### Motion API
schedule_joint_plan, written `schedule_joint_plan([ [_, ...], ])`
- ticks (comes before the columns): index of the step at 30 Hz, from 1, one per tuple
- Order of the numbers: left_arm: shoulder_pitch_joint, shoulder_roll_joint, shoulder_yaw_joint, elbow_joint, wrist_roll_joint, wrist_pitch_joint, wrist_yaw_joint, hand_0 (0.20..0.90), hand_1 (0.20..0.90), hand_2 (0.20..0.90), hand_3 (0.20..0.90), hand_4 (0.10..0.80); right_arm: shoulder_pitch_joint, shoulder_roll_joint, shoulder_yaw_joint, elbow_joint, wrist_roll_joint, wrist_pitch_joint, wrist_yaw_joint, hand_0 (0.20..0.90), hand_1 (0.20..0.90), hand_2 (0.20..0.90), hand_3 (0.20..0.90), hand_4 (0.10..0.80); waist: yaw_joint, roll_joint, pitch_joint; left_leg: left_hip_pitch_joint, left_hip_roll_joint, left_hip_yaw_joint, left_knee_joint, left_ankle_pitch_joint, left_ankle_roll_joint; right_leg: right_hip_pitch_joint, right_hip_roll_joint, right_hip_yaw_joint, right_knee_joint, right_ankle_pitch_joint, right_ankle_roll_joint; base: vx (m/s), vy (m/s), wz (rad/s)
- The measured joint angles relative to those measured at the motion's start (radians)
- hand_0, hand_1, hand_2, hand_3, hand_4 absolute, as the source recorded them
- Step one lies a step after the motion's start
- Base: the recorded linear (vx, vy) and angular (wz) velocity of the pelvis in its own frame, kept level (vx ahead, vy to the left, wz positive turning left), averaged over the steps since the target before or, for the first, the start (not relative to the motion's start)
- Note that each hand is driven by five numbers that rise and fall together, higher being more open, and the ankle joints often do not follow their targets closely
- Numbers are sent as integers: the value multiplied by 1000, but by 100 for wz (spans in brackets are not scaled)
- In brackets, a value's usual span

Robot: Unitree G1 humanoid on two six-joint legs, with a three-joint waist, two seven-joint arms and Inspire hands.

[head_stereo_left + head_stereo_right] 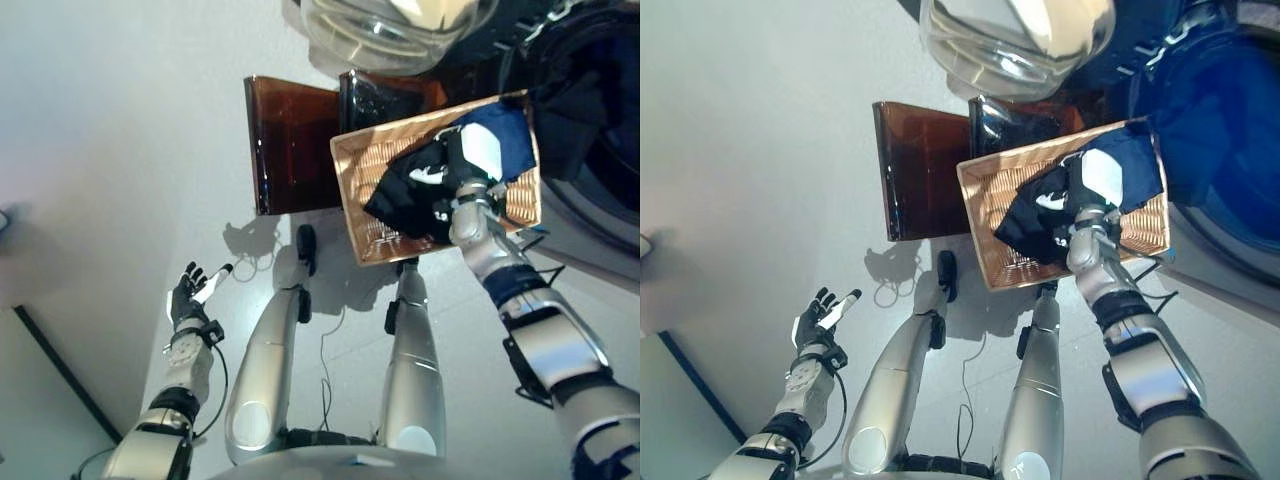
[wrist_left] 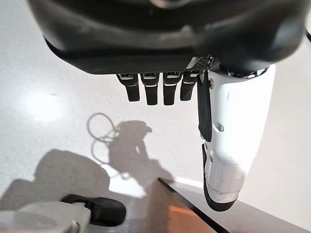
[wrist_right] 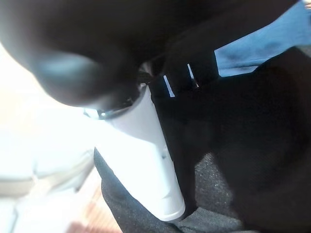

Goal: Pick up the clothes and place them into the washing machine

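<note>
Left robot hand: lower left of the frame, the left robot hand (image 1: pixel 190 298) hangs over the pale glossy floor (image 1: pixel 110 150), fingers straight and relaxed, empty.
Panels: upper centre, two dark brown translucent panels (image 1: pixel 290 140) stand side by side on the floor.
Basket: right of centre, a rectangular woven wicker basket (image 1: pixel 362 190), tilted.
Clothes: a black garment and a dark blue cloth (image 1: pixel 505 135) lie in the basket, their long axis running from lower left to upper right.
Right robot hand: the right robot hand (image 1: pixel 462 170) is down in the clothes; fingers buried in black fabric, grip cannot be told.
Washing machine: upper right, the dark round drum opening (image 1: pixel 1230 130); its clear glass door (image 1: pixel 400 30) at top centre.
</note>
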Motion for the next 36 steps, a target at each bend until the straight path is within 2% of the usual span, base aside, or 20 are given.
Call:
schedule_joint_plan([
  [4,8,-6,14,38,2,3,-1,900,900,900,900,800,96,36,-117,-32,134,-43,-5,200,200,200,200,300,-26,0,-1,48,1,7,0,-1,1,50,-1,7,-12,-5,5,60,-33,-7],
  [12,31,-17,49,58,17,26,-7,900,900,900,900,800,256,85,-236,-120,404,-127,11,200,200,200,200,300,-55,0,-7,118,2,21,-7,-11,4,115,-2,13,-34,-6,8,67,-35,-9],
  [14,42,-17,50,59,20,26,-15,900,900,900,900,800,293,99,-256,-146,465,-150,24,200,200,200,200,300,-58,-1,-18,128,4,26,-6,-17,3,121,-2,15,-34,-6,8,74,-47,-10],
  [18,81,-19,50,62,33,38,-33,900,900,900,900,800,345,153,-334,-135,696,-202,76,200,200,200,200,300,-60,2,-63,156,6,44,-9,-33,1,136,1,32,-32,-4,5,39,-28,-13],
  [23,102,-20,49,73,32,44,-51,900,900,900,900,800,348,158,-415,-92,946,-252,116,200,200,200,200,300,-61,19,-105,157,5,54,-4,-46,4,135,-1,39,-35,-8,10,37,-26,-5],
  [27,124,-30,45,85,31,45,-70,900,900,900,900,800,330,162,-495,-87,1160,-306,147,200,200,200,200,300,-61,45,-130,155,3,63,1,-56,7,131,-3,50,-36,-17,21,7,-13,-5],
  [30,150,-34,32,91,30,46,-72,900,900,900,900,800,313,161,-523,-82,1241,-331,161,200,200,200,200,300,-59,62,-173,122,1,71,4,-58,10,94,-2,60,-33,-17,21,-6,-4,-5],
  [36,155,-53,25,101,28,64,-91,900,900,900,900,800,242,162,-571,-24,1379,-370,161,200,200,200,200,300,-50,81,-185,119,2,74,24,-73,13,91,-2,67,-32,-13,18,-1,3,-5],
])
